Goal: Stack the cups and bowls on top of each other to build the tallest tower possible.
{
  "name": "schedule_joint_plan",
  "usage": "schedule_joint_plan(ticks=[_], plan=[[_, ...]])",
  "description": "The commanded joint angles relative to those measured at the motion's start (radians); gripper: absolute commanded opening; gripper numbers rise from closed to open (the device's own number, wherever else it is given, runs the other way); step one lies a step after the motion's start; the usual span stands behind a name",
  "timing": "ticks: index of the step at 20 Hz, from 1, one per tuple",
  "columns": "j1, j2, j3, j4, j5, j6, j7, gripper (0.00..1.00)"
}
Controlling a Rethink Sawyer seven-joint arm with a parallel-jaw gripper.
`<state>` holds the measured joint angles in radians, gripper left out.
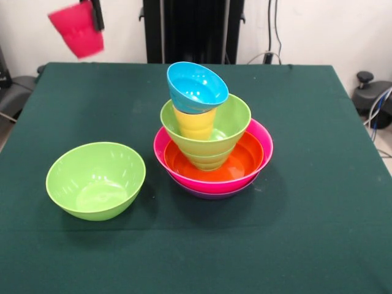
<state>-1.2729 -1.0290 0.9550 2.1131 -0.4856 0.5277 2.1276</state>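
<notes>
gripper (93,17) apparently clamped on red cup (78,29), aloft beside tower (211,147) | blue bowl (196,87) sat tilted | advice: lower centred, slowly

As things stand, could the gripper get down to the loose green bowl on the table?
Probably not yet. Nothing covers the loose green bowl or crowds it, and the tower stands apart from it. But the gripper is up at the top edge, already holding a red cup.

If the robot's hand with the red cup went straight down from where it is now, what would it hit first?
Probably bare green tablecloth. The hand holds the glossy red plastic cup near the far left corner, seemingly clear of the loose lime green bowl, though depth is uncertain.
</notes>
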Motion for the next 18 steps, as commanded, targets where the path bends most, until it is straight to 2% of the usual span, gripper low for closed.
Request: schedule_joint_plan(ticks=[1, 3, 7, 18], plan=[[-0.041, -0.204, 0.194, 0.151, 0.182, 0.172, -0.234, 0.00], [-0.034, -0.216, 0.206, 0.164, 0.194, 0.163, -0.206, 0.00], [0.010, -0.219, 0.188, 0.188, 0.176, 0.122, -0.136, 0.00], [0.084, -0.255, 0.157, 0.218, 0.193, 0.085, -0.058, 0.00]])
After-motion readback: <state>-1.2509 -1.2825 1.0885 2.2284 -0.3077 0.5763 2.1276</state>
